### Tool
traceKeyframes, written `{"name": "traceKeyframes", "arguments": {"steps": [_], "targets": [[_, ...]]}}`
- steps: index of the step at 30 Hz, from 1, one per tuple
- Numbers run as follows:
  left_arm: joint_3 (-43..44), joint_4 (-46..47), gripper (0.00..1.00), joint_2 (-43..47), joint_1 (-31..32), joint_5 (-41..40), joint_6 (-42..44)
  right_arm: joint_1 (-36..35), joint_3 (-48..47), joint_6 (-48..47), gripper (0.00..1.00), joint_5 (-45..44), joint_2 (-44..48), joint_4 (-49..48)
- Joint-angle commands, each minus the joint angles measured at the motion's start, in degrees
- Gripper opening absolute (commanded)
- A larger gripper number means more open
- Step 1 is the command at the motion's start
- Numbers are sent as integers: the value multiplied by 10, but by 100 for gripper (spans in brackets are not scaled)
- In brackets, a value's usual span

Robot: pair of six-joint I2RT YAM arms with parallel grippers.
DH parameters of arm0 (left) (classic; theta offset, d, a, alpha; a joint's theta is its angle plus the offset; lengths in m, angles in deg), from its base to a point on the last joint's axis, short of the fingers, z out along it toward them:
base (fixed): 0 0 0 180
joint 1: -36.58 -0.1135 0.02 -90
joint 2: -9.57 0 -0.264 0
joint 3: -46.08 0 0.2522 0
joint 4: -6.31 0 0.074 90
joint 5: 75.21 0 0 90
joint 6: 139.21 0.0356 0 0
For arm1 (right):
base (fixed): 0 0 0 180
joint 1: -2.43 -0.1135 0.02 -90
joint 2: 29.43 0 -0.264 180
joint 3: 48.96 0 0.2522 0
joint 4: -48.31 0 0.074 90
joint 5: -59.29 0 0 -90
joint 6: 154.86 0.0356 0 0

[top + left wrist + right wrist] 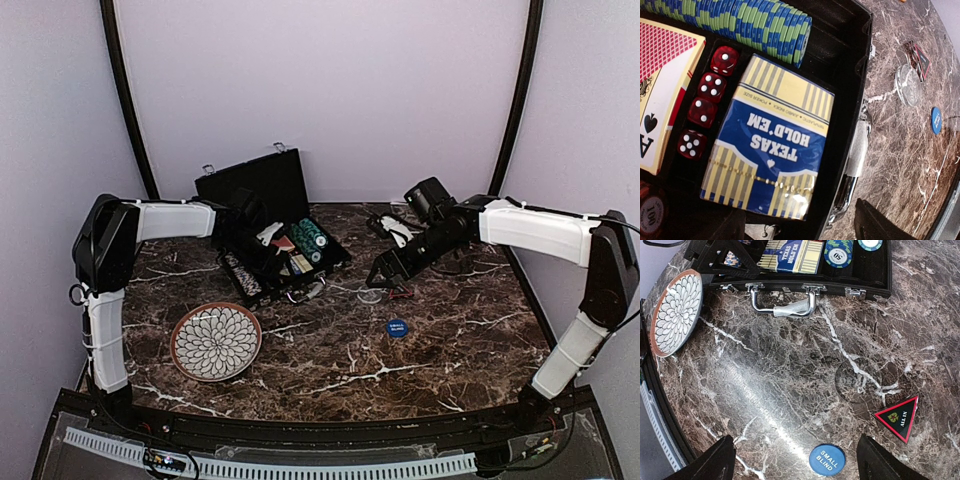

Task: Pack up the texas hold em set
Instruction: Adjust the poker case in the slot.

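The black briefcase (pixel 262 188) lies open at the back left. In the left wrist view it holds a blue-and-yellow Texas Hold'em card deck (pixel 772 140), several red dice (pixel 707 105), green-and-blue striped chips (pixel 740 22) and a red-backed deck (pixel 660 75). My left gripper (pixel 262 236) hovers open and empty over the case's front wall (pixel 850 75). My right gripper (pixel 795 465) is open and empty above the table. The blue "Small Blind" button (pixel 826 460) lies between its fingertips (pixel 880 462). A clear round dealer button (pixel 857 382) and a black-and-red triangular "All In" marker (pixel 897 416) lie beyond it.
A round white-patterned plate with a brown rim (pixel 215 342) sits at the front left, also in the right wrist view (pixel 675 312). The case's silver handle (pixel 785 307) faces the table's middle. The blue button (pixel 397 327) lies right of centre on the marble table (pixel 330 370).
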Motion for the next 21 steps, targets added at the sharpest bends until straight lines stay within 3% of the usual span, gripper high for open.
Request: {"name": "traceKeyframes", "arguments": {"steps": [1, 8, 15, 21], "targets": [[3, 55, 77, 2, 4, 8, -8, 3, 5, 3, 85, -1, 8, -15], [-19, 103, 76, -4, 4, 48, -91, 3, 7, 3, 84, 1, 3, -16], [-77, 214, 74, 28, 4, 74, -194, 3, 7, 3, 84, 8, -5, -17], [-48, 143, 74, 57, 4, 15, -171, 3, 8, 3, 84, 8, -3, -16]]}}
